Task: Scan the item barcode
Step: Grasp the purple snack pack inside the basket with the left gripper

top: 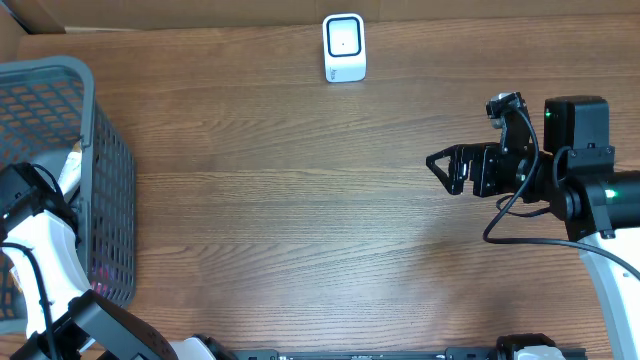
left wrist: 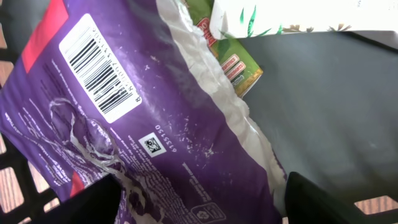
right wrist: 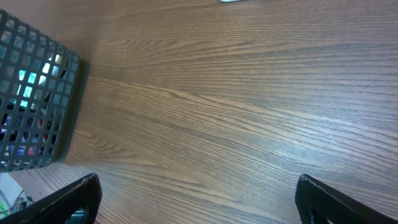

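**A:** Left gripper (left wrist: 199,200)?

**B:** Down in the grey mesh basket (top: 100,150), fingers apart astride the crinkled purple plastic bag (left wrist: 186,143). I can't tell if they pinch it.

**A:** Barcode?

**B:** The white barcode label (left wrist: 99,71) faces up, far from the small white scanner (top: 344,47). The right gripper (top: 440,172) gapes over the brown wooden table (top: 300,200), probably awaiting a handover.

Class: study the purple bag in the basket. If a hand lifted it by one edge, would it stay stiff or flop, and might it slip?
Probably floppy: the purple bag shows creases and a crumpled white edge, so it would likely sag. Possibly slippery, since its film looks glossy. Bending could well curl the barcode label.
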You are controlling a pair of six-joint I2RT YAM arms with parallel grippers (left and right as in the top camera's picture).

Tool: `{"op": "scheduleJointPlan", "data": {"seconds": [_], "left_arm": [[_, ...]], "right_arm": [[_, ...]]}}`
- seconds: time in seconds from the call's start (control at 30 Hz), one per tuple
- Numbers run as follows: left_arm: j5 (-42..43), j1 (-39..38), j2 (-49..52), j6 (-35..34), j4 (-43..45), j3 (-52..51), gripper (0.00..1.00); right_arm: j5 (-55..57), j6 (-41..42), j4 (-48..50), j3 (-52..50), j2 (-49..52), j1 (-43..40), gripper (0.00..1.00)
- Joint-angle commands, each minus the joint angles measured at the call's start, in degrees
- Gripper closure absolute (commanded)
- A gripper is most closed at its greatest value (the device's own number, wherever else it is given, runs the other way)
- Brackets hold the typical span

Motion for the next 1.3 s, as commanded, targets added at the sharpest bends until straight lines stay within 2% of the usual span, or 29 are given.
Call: {"op": "scheduleJointPlan", "data": {"seconds": [0.0, 0.07, 0.13, 0.17, 0.2, 0.23, 0.47, 0.87, 1.1, 1.27], "left_arm": [[-2.97, 0.20, 6.12, 0.13, 1.42, -4.07, 0.37], [-2.97, 0.20, 6.82, 0.13, 1.38, -4.07, 0.44], [-2.97, 0.20, 7.02, 0.13, 1.38, -4.07, 0.56], [-2.97, 0.20, 6.99, 0.15, 1.38, -4.07, 0.66], [-2.97, 0.17, 6.99, 0.15, 1.38, -4.07, 0.89], [-2.97, 0.20, 6.99, 0.20, 1.33, -4.04, 0.96], [-2.34, 0.17, 4.90, 2.29, -3.87, 2.40, 0.96], [-2.34, 0.07, -3.52, 5.44, -18.01, 27.04, 0.96], [0.44, 0.07, -8.79, 5.77, -19.19, 28.96, 0.96], [8.26, -1.86, -13.20, 15.58, -16.79, 31.74, 0.96]], "right_arm": [[-0.70, -0.22, 0.50, 1.36, -0.20, 0.22, 0.00], [-0.70, -0.22, 0.48, 1.36, -0.20, 0.22, 0.00], [-0.70, -0.22, 0.46, 1.36, -0.20, 0.22, 0.00], [-0.72, -0.22, 0.50, 1.36, -0.20, 0.22, 0.00], [-0.72, -0.22, 0.50, 1.36, -0.20, 0.22, 0.00], [-0.70, -0.22, 0.50, 1.36, -0.20, 0.22, 0.00], [-0.70, -0.22, 0.52, 1.36, -0.20, 0.22, 0.00], [-0.72, -0.20, 0.48, 1.36, -0.20, 0.22, 0.00], [-0.72, -0.20, 0.48, 1.36, -0.20, 0.22, 0.00], [-0.72, -0.20, 0.66, 1.36, -0.20, 0.22, 0.00]]}}
